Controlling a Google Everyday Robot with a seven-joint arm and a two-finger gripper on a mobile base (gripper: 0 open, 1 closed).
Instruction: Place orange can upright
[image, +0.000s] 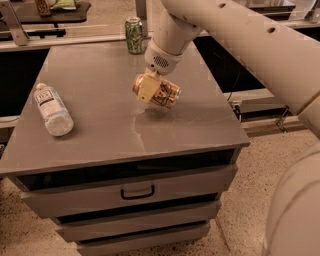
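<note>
The orange can (161, 92) is a shiny copper-orange can with pale patterns. It hangs on its side, slightly tilted, a little above the middle right of the grey table top (100, 125). My gripper (150, 89) comes down from above and is shut on the orange can, with one cream fingertip (146, 90) across the can's near side. A faint reflection of the can shows on the table under it.
A green patterned can (133, 34) stands upright at the table's far edge. A clear water bottle (52, 109) with a white label lies on its side at the left. The table has drawers (135, 190) at the front. My arm (240, 35) spans the upper right.
</note>
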